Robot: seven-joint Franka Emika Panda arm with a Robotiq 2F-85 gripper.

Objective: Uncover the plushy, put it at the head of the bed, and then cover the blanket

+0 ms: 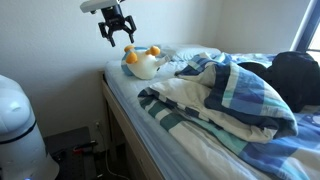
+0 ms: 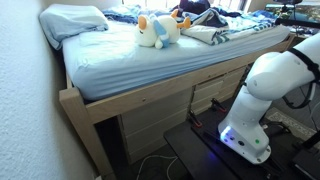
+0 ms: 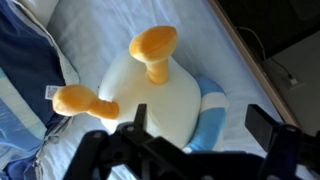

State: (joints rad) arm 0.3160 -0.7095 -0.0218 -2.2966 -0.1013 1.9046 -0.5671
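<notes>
Gripper (image 1: 119,38) open over the uncovered plushy

Jaws stand wide apart with nothing between them, and the gripper hangs in the air clear of the bedding. In the wrist view its two dark fingers (image 3: 268,128) frame the bottom of the picture, spread to either side of the toy.

Directly beneath the gripper, a little toward the blanket side in an exterior view, the plushy (image 1: 143,63) lies bare on the sheet. Its white rounded body (image 3: 160,95) faces up to the wrist camera, with two yellow-orange parts sticking out and a light-blue patch at its lower side. No finger touches it.

Just beside the plushy, on the far side from the gripper, begins the blanket (image 1: 230,100), bunched in blue, light-blue and white folds with its white underside turned up. Its striped edge also shows at the side of the wrist view (image 3: 20,70).

Under all of this is the bed (image 2: 150,95), with a pale wooden side frame. A white pillow (image 2: 75,20) lies at one end, apart from the plushy (image 2: 158,30). Beyond the blanket, farthest from the gripper, sits a black bundle (image 1: 297,78). The robot's white base (image 2: 262,95) stands on a black table alongside the bed frame.
</notes>
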